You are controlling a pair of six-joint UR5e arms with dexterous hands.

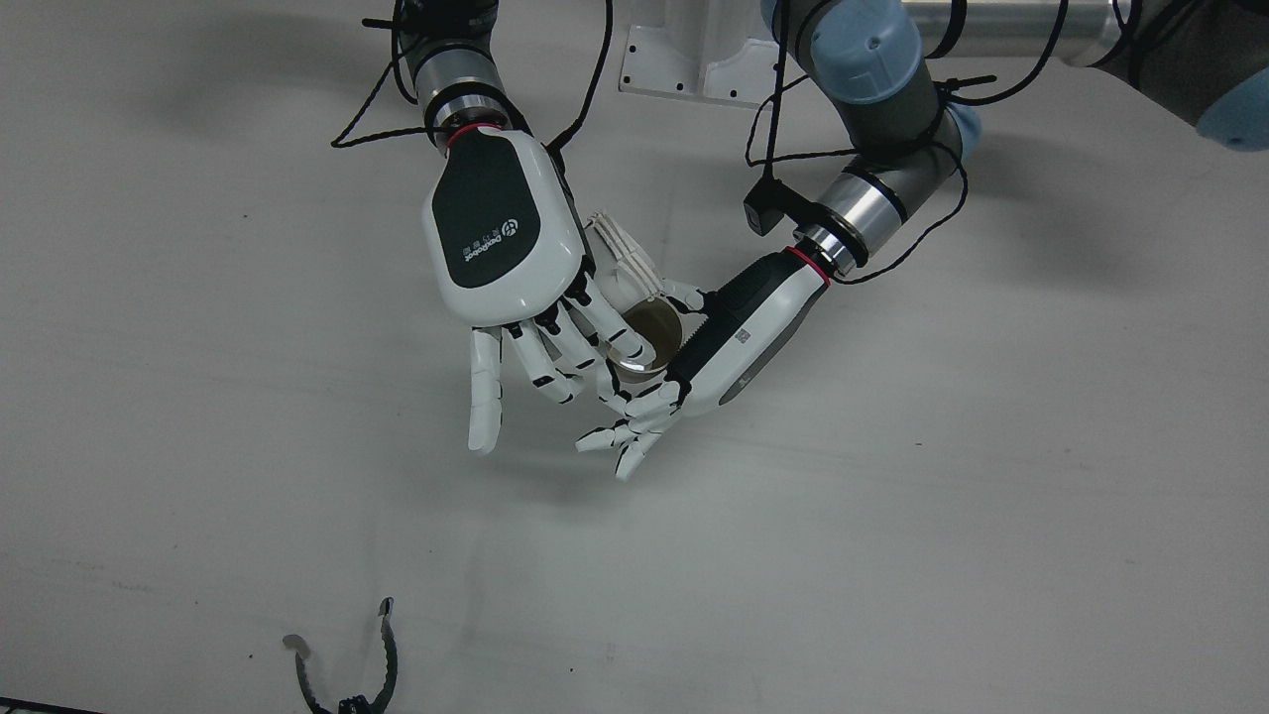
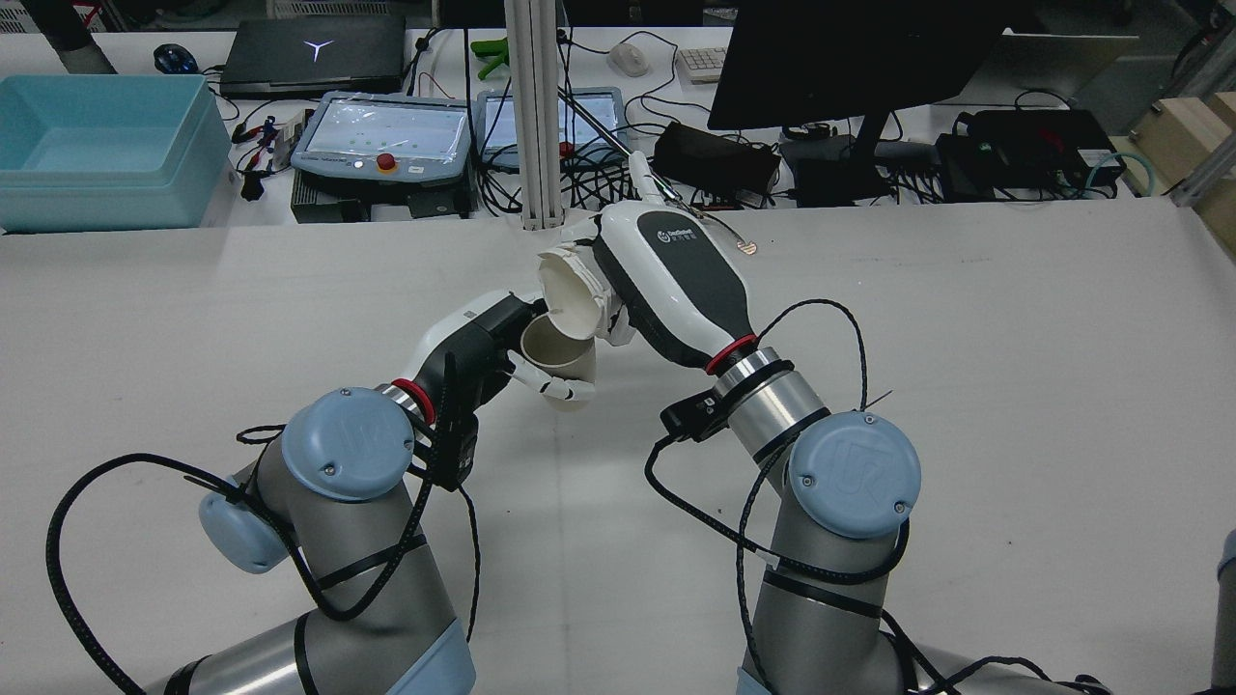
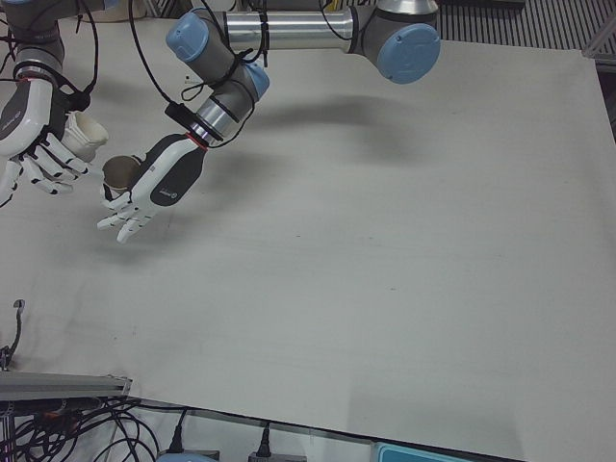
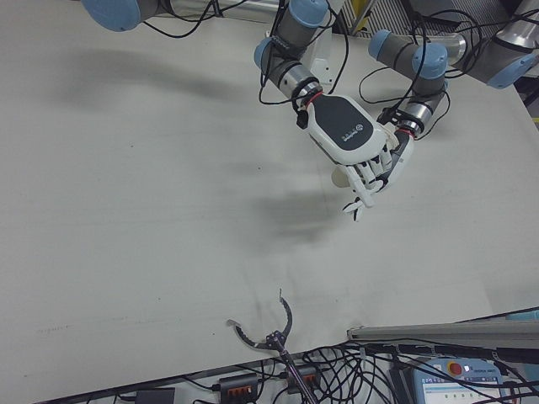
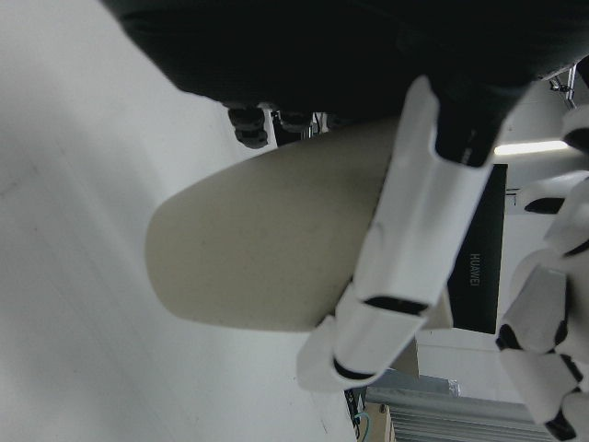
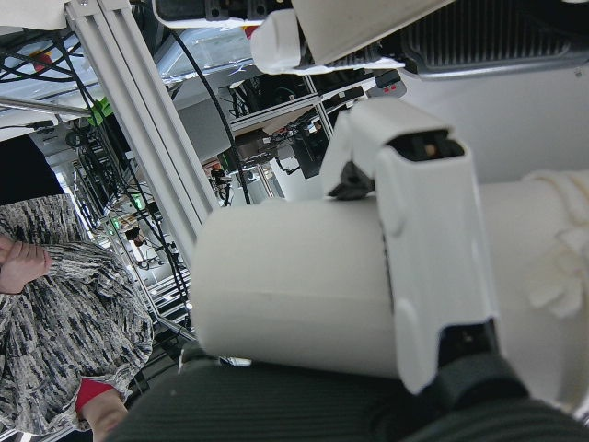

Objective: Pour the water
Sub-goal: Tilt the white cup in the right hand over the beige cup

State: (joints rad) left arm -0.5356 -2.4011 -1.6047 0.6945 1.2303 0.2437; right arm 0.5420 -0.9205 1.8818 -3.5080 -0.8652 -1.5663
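My left hand [image 1: 744, 332] [image 2: 463, 347] is shut on a beige paper cup [image 1: 649, 335] [image 2: 558, 355] held upright well above the table; its inside looks dark. My right hand [image 1: 506, 228] [image 2: 676, 280] is shut on a white paper cup [image 2: 570, 294] [image 1: 615, 253], tipped steeply with its mouth over the beige cup's rim. The two cups almost touch. The left-front view shows the left hand [image 3: 159, 183] with the beige cup [image 3: 117, 171] beside the white cup [image 3: 82, 135]. Each hand camera is filled by its own cup, beige [image 5: 267, 249] and white [image 6: 294, 285]. I see no water stream.
A black curved clip-like object [image 1: 347, 674] [image 4: 269, 332] lies near the operators' edge of the table. Beyond the far edge are a blue bin [image 2: 97, 145], teach pendants [image 2: 386, 135] and a monitor [image 2: 850, 58]. A person's patterned sleeve [image 6: 55, 304] shows in the right hand view.
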